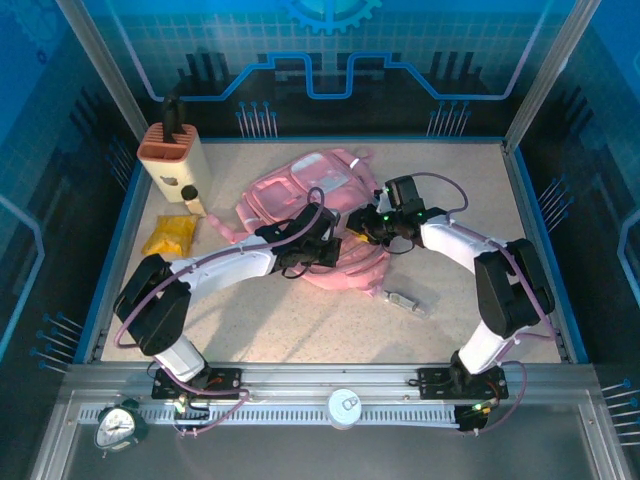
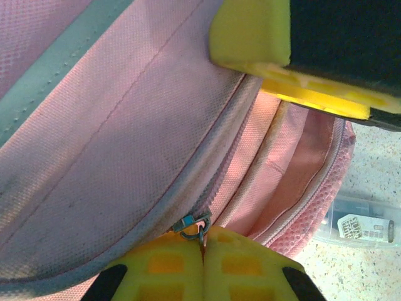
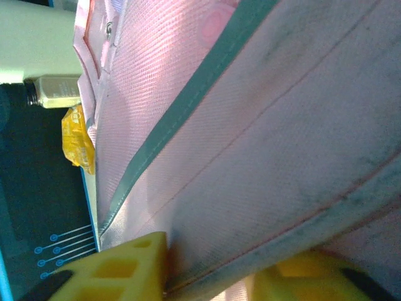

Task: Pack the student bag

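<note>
Jaws of left gripper [image 2: 203, 254] pinched tight on zipper pull [image 2: 191, 224] of student bag [image 1: 290, 190]. Right gripper [image 3: 210, 269], 2 o'clock from left, part-open astride bag fabric; clamping unclear.

My left gripper [image 1: 333, 246] and right gripper [image 1: 364, 229] meet on the bag [image 1: 296, 186]; block [image 1: 172, 155], yellow packet [image 1: 170, 235] left, clear case [image 1: 402, 299] right.

The soft pink student bag [image 1: 285, 190] lies flat, one zipped compartment gaping open.

The student bag [image 1: 292, 186] is pink with pale grey-green strips; the packet [image 1: 170, 236] is yellow.
</note>
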Available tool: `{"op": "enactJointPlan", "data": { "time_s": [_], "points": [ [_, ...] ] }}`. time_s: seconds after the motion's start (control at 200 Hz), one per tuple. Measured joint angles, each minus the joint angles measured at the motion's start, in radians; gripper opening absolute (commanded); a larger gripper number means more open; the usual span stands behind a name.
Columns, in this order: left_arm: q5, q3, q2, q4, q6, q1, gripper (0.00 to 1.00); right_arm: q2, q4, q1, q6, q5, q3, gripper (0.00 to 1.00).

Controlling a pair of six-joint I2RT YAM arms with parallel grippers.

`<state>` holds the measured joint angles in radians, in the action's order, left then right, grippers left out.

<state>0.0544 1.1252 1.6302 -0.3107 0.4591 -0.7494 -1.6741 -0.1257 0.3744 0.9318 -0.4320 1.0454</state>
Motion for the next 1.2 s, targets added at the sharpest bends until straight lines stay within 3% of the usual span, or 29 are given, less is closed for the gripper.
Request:
{"op": "enactJointPlan", "data": {
  "time_s": [0.29,0.455,0.795,0.855,1.006,1.201],
  "points": [
    [0.016,0.000,0.000,-0.032,-0.046,0.008,0.00,-0.004,0.001,0.000,-0.011,0.002,0.000,0.01],
    [0.015,-0.041,-0.044,-0.033,-0.048,0.042,0.00,-0.004,0.013,-0.002,-0.013,-0.002,0.000,0.00],
    [-0.001,-0.114,-0.116,-0.080,-0.047,0.198,0.00,-0.004,0.026,-0.009,-0.042,-0.006,0.002,0.00],
    [-0.008,-0.114,-0.119,-0.077,-0.047,0.202,0.01,-0.004,0.033,-0.009,-0.043,-0.014,0.002,0.14],
    [-0.027,-0.115,-0.123,-0.081,-0.038,0.209,0.30,0.015,0.014,-0.009,-0.087,-0.008,-0.005,0.46],
    [-0.029,-0.198,-0.232,-0.071,0.037,0.179,0.53,0.207,-0.154,-0.014,-0.222,0.071,-0.077,0.68]
  ]
}}
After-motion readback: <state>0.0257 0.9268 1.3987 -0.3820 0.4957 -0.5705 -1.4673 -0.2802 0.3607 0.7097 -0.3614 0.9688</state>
